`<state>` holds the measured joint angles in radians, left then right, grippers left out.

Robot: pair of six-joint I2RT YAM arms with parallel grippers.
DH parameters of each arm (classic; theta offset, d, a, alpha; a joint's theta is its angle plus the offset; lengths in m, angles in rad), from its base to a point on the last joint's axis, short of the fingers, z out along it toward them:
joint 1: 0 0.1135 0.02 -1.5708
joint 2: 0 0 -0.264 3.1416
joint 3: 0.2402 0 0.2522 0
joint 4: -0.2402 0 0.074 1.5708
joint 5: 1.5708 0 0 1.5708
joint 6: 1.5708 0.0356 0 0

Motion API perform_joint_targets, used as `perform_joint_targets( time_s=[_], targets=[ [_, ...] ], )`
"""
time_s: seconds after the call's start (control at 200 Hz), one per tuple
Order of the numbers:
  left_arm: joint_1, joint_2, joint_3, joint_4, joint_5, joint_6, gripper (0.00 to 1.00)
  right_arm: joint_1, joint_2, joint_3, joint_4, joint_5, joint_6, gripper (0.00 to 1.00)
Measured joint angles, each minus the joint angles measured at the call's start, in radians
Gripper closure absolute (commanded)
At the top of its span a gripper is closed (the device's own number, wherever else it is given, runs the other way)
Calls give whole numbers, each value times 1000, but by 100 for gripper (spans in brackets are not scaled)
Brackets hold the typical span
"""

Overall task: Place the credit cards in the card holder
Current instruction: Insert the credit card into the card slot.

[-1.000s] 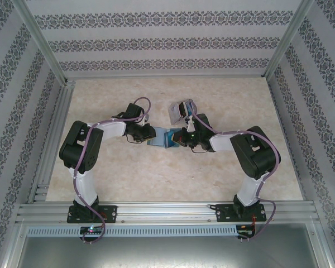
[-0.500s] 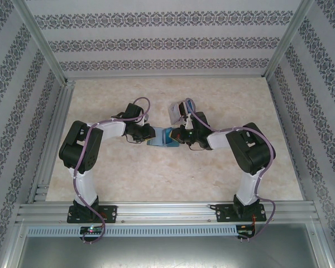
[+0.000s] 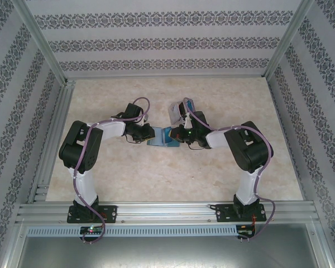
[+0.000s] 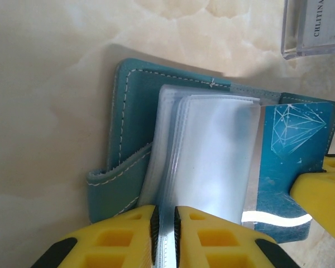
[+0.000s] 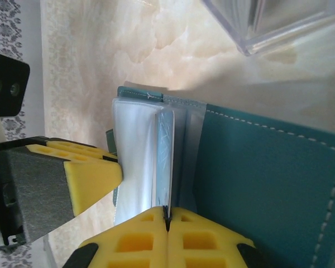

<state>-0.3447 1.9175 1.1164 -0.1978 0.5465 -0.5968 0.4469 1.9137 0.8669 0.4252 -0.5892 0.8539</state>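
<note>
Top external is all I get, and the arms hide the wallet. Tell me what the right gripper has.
Observer: The right gripper is shut on the edge of the blue card, which stands on edge among the clear sleeves.
Operator: Report the left gripper.
Observer: The left gripper is part open around the edge of the clear sleeves of the open card holder.
Operator: Say how far in the card is.
Observer: Partly. The sleeves cover one end, and the end with the diamond drawing sticks out.
</note>
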Motion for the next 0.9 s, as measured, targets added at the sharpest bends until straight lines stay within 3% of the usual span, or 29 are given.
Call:
perform_joint_targets(
  time_s=[0.225,0.54,0.645,0.904],
  targets=[
    [0,0,0,0,3,0,81,39,10,30,-39,54,-68,100],
    [2,0,-6,4,3,-1,85,114,7,32,-20,194,-16,100],
    [7,0,-10,5,8,-2,86,132,19,58,-21,218,-2,92],
    [11,0,-11,5,18,-1,88,138,0,75,-105,251,-24,61]
  ],
)
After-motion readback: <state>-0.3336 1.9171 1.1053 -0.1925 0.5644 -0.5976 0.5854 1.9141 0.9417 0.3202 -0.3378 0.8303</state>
